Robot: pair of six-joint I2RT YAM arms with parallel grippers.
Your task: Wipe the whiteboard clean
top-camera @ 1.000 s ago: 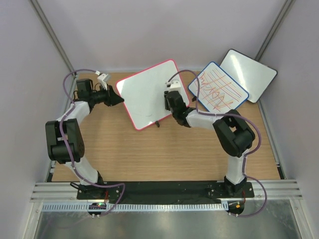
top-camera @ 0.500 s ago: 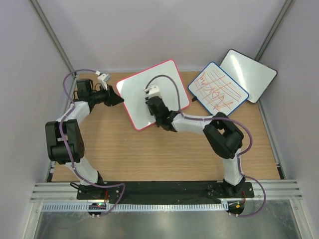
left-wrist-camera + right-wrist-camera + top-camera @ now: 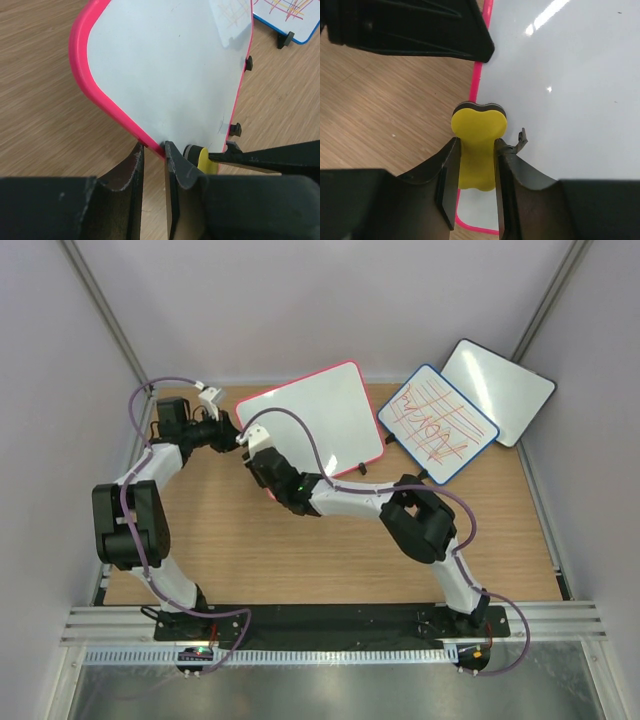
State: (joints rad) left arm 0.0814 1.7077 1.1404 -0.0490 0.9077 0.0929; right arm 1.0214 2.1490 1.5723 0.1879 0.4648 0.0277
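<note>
The whiteboard (image 3: 320, 415), pink-framed, lies tilted at the back of the table, and its white face looks clean. My left gripper (image 3: 232, 432) is shut on the frame at its left corner; in the left wrist view (image 3: 154, 157) the pink frame (image 3: 107, 107) runs between the jaws. My right gripper (image 3: 262, 465) is shut on a yellow eraser (image 3: 479, 142), pressed on the board (image 3: 560, 85) at its lower left edge, right next to the left gripper. The eraser also shows in the left wrist view (image 3: 203, 160).
A smaller blue-framed board (image 3: 437, 423) with red lines lies right of the whiteboard, and a blank black-framed board (image 3: 497, 378) lies behind it. White walls close the back and both sides. The right arm stretches across the table's middle.
My right gripper has swept the eraser from the board's right edge leftward across its face to the lower left corner. The board has shifted slightly. The left gripper has kept its hold.
</note>
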